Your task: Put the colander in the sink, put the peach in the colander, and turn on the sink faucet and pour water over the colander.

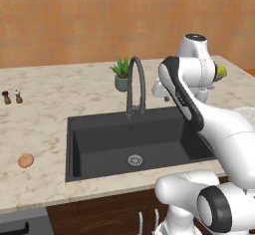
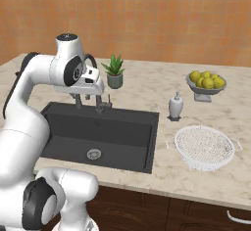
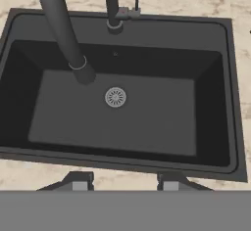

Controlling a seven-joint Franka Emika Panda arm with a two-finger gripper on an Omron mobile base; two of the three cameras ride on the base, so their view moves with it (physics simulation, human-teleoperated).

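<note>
My pincer [image 3: 117, 182] hangs above the sink [image 3: 230, 93], tips apart, holding nothing, looking down at the round drain [image 3: 115, 97]. The sink faucet [image 1: 135, 82] arches over the basin from the back rim. The colander [image 2: 204, 147] sits on the desk [image 2: 147, 90] right of the sink, apart from it, near the soap dispenser [image 2: 175, 105] and the bowl of yellow-green fruit [image 2: 206, 84]. The peach [image 1: 25, 161] lies on the desk left of the sink. Potted plant [image 2: 114, 71] stands behind the faucet. Two small shakers [image 1: 12, 97] far left.
</note>
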